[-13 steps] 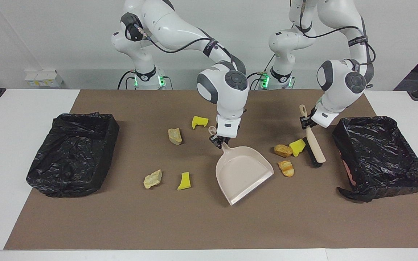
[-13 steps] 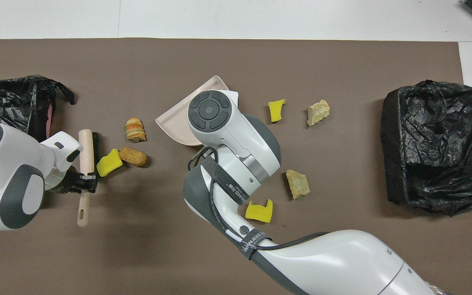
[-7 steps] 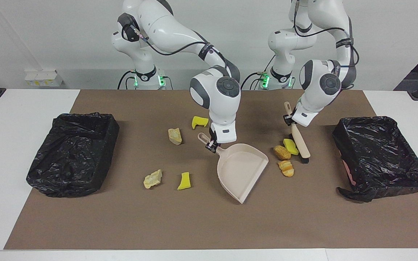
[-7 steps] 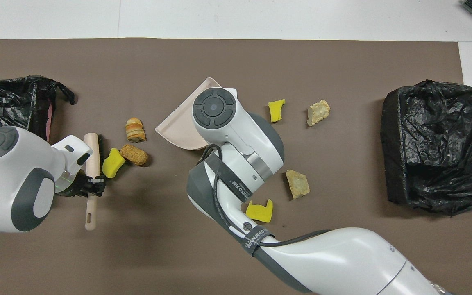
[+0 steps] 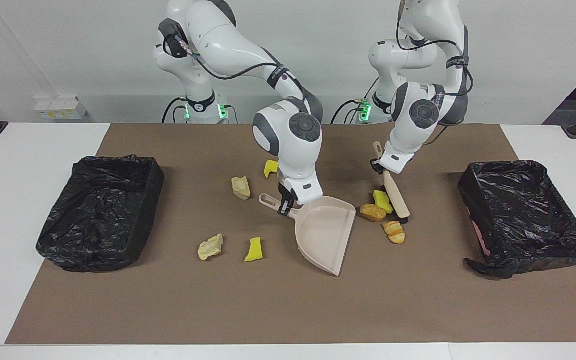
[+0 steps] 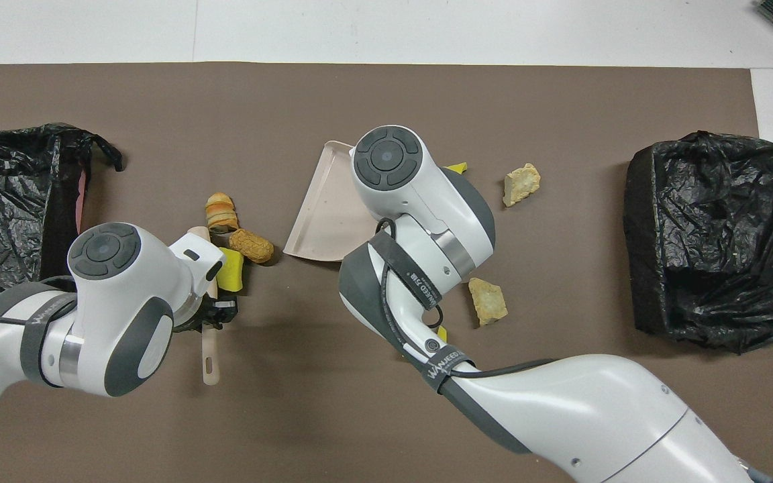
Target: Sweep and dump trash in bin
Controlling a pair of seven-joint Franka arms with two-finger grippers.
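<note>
My right gripper (image 5: 284, 205) is shut on the handle of the beige dustpan (image 5: 324, 232) (image 6: 323, 216), which lies on the mat with its mouth turned toward the left arm's end. My left gripper (image 5: 379, 167) (image 6: 219, 310) is shut on the brush (image 5: 396, 194), whose bristles rest on the mat. Against the brush lies a yellow sponge piece (image 5: 381, 199) (image 6: 231, 276), touching an orange-brown lump (image 5: 372, 212) (image 6: 251, 245) just off the dustpan's mouth. A second bread lump (image 5: 394, 232) lies beside them. Other trash lies toward the right arm's end: beige chunks (image 5: 241, 187) (image 5: 210, 246) and yellow pieces (image 5: 254, 250) (image 5: 269, 168).
A black bag-lined bin (image 5: 100, 210) (image 6: 715, 235) stands at the right arm's end of the brown mat, and another bin (image 5: 523, 215) (image 6: 4, 201) at the left arm's end. In the overhead view my right arm covers the dustpan's handle and part of the yellow pieces.
My left gripper has dragged the brush toward the dustpan, pushing the yellow sponge and one bread lump along. My right gripper has swung the dustpan's mouth round toward them.
</note>
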